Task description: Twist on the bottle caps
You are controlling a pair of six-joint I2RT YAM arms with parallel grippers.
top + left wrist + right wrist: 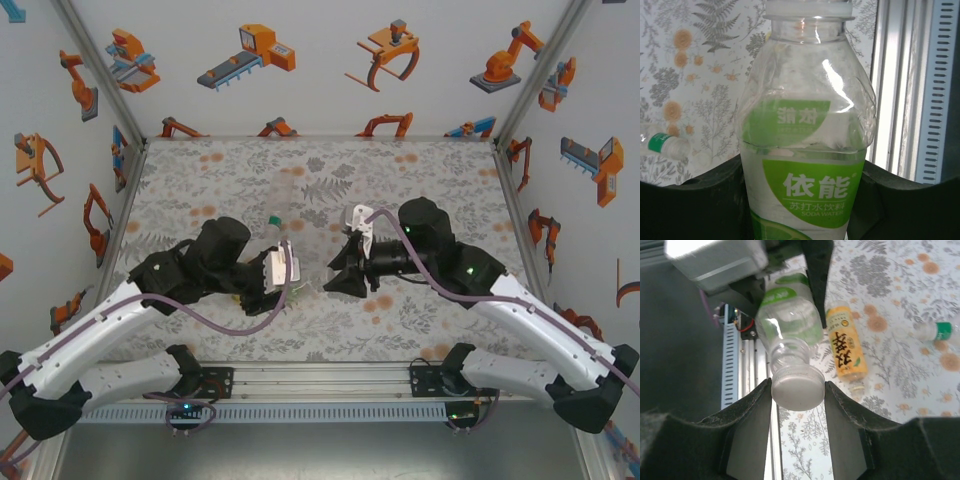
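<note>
- Table (420, 180): flat, matte floral print.
- Green-label bottle (805, 150): centre of the left wrist frame, your left gripper (805, 200) clenched on its thin, glossy, dented plastic; squeeze harder and it may buckle, or it may spin with the cap.
- Amber bottle (845, 347): smooth cylinder lying right of centre in the right wrist frame; a bump would roll it.
- White cap (796, 392): small, round, faintly ribbed, seated on the neck, your right gripper (798, 386) grasping it; a tilted start could cross-thread.
</note>
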